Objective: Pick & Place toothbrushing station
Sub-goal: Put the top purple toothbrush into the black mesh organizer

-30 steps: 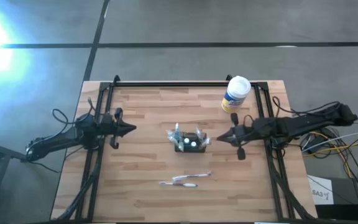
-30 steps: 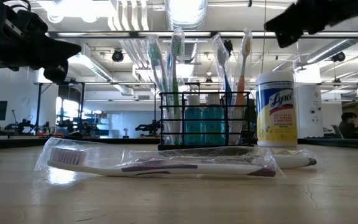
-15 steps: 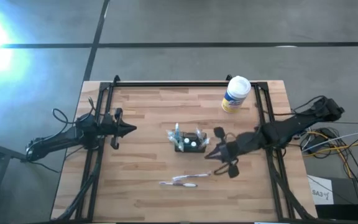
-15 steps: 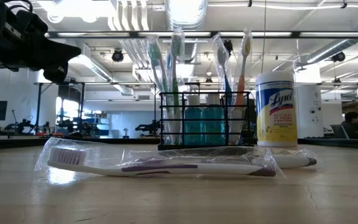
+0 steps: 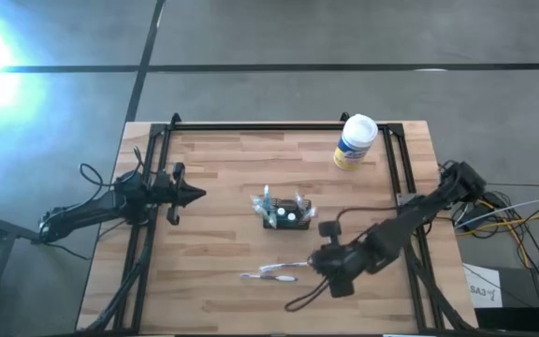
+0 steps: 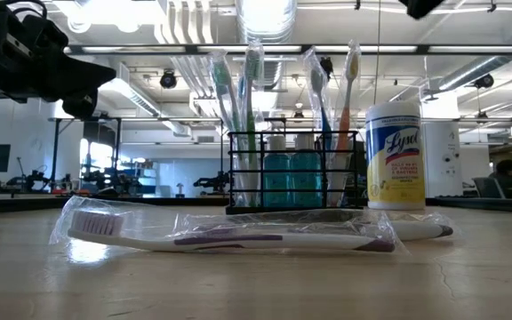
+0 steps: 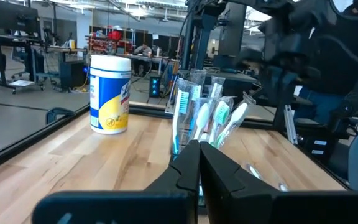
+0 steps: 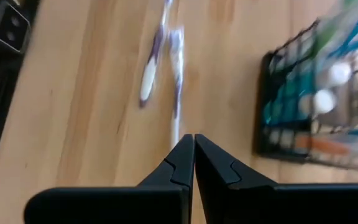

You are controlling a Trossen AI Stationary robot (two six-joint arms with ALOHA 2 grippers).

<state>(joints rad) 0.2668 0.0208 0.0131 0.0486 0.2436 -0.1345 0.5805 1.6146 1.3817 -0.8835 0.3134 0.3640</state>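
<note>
Toothbrushing station [image 5: 284, 212] sits near the middle of the desk [image 5: 213, 281], a small black wire holder with bagged brushes standing up out of its top and two teal bottles inside, and neither set of jaws has hold of it. Starting at the right gripper [image 5: 313, 263]: its jaws are pressed together with nothing between them, as the right wrist view shows plainly, and they hang over the desk on the near side of the station, just off its right-hand corner. Directly ahead of those closed tips lies a wrapped purple-and-white toothbrush [image 5: 279, 271], flat on the wood with its long axis running across the desk, and the station lies off to one side of the tips, not ahead of them. So the right arm looks the nearer one, but it is aimed at the loose brush, and to take the station it would need to turn toward the holder and spread its jaws first. The left gripper [image 5: 197, 196] waits well out to the station's left, jaws likewise shut and empty, pointing straight along the station's long axis, as the left wrist view confirms with the brushes dead ahead. Farther out, a white-and-yellow wipes canister [image 5: 355, 142] stands upright at the far right of the desk, well clear of both arms
</note>
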